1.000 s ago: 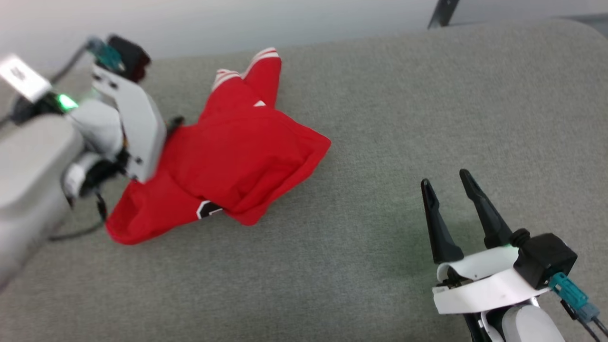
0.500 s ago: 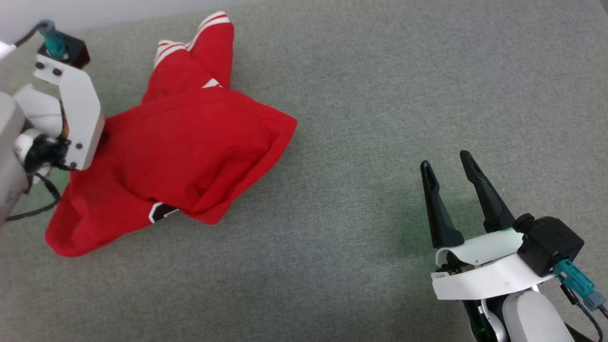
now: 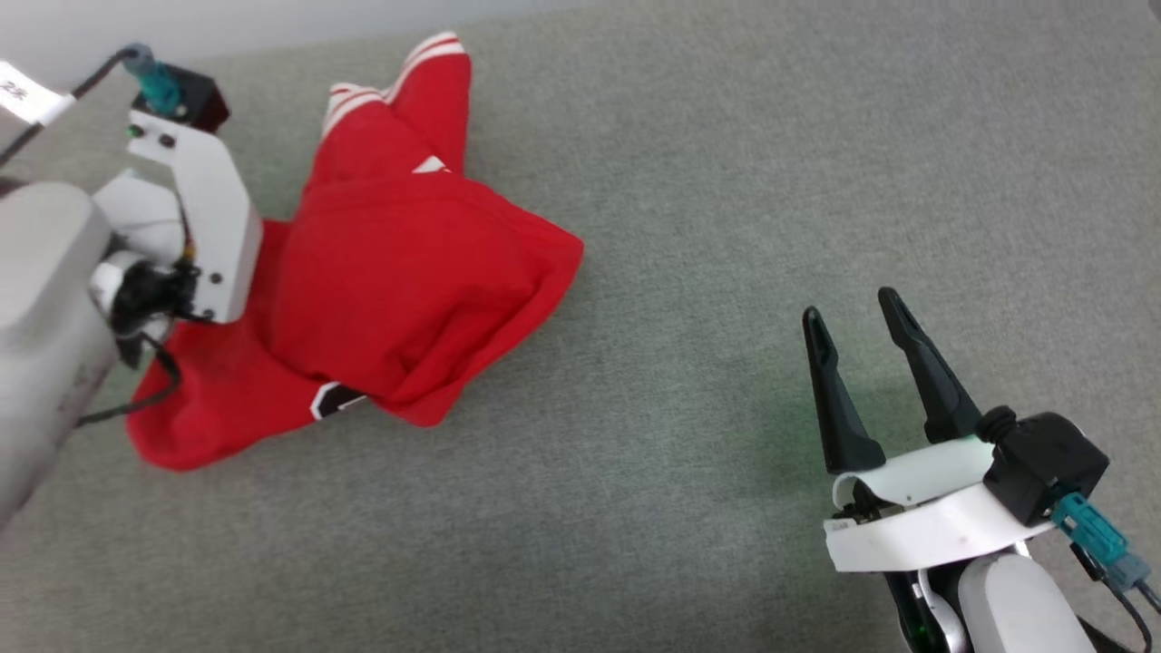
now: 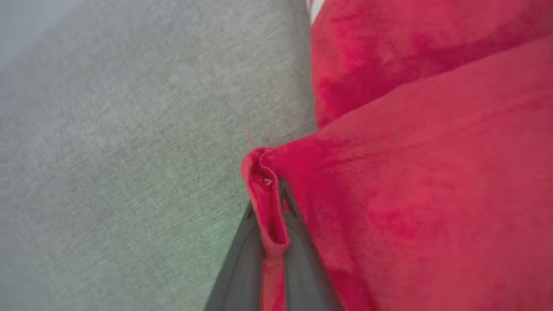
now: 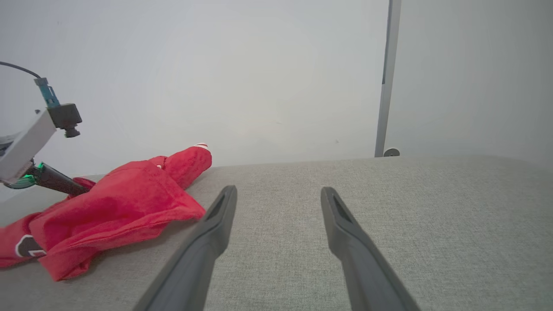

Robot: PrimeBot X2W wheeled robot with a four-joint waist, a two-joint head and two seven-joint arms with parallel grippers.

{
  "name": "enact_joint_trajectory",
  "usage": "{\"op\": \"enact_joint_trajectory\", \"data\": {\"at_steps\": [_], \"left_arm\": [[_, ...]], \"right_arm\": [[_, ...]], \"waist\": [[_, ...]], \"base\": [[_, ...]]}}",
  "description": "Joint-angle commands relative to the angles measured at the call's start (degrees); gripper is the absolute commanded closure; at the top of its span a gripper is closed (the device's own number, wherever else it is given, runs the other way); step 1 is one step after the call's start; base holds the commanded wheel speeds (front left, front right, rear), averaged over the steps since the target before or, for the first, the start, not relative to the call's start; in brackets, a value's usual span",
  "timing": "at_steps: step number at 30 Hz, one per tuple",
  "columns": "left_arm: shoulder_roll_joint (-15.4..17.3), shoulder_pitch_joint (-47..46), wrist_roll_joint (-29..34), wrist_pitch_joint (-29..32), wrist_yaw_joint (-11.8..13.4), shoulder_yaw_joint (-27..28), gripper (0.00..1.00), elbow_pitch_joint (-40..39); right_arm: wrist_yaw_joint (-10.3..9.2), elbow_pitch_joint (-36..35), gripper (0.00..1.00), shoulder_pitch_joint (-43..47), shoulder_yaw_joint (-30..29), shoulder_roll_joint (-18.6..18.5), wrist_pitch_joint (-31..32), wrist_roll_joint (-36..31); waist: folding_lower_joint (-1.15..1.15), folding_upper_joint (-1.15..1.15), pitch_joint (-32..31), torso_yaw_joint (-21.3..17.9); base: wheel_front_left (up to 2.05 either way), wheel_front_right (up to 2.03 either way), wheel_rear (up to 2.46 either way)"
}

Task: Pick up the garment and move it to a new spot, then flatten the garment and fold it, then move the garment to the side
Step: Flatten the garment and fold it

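Pinching an edge of the crumpled red shirt (image 3: 408,281) at the left of the grey cushion (image 3: 726,227), the left gripper (image 4: 270,203) is clenched on cloth; the right gripper (image 3: 850,308) sits spread wide, well apart. Moving, flattening and folding apparently remain

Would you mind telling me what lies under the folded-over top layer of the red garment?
Under the top layer of the garment, a lower red layer rests on the grey surface, and a corner of black-and-white print peeks out. The rest of it is covered.
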Motion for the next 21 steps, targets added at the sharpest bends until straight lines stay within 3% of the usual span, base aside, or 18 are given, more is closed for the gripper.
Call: {"op": "enact_joint_trajectory", "data": {"at_steps": [1, 5, 10, 17, 21], "left_arm": [[-0.4, 0.6, -0.3, -1.8, -0.2, 0.2, 1.00, -0.9], [0.1, 1.5, -1.3, -6.6, -0.2, 0.0, 1.00, -6.0], [3.4, 4.3, -5.0, -9.1, -0.2, -0.5, 1.00, -20.4], [14.7, 13.2, -11.1, -8.6, -0.1, -1.3, 1.00, -48.5], [19.1, 19.4, -12.5, -10.6, 2.0, -1.6, 1.00, -60.7]], "right_arm": [[-0.08, 0.2, 0.00, 1.1, -0.3, 0.1, 0.0, -0.7], [-0.07, 0.8, 0.00, 2.4, -0.5, 0.1, 0.0, -1.3], [-0.08, 1.3, 0.00, 4.1, -0.6, 0.1, 0.0, -2.0], [-0.08, 0.9, 0.00, 5.5, -1.3, 0.1, 0.0, -2.3], [-0.08, 0.7, 0.00, 5.7, -1.5, 0.1, 0.0, -2.4]], "waist": [[0.00, 0.00, -2.2, 2.0], [0.00, 0.00, -5.5, 4.8], [0.00, 0.00, -8.6, 7.7], [0.00, 0.00, -9.8, 9.5], [0.00, 0.00, -9.1, 9.9]], "base": [[0.00, 0.00, 0.00], [0.00, 0.00, 0.00], [0.00, 0.00, 0.00], [0.00, 0.00, 0.00], [0.00, 0.00, 0.00]]}}
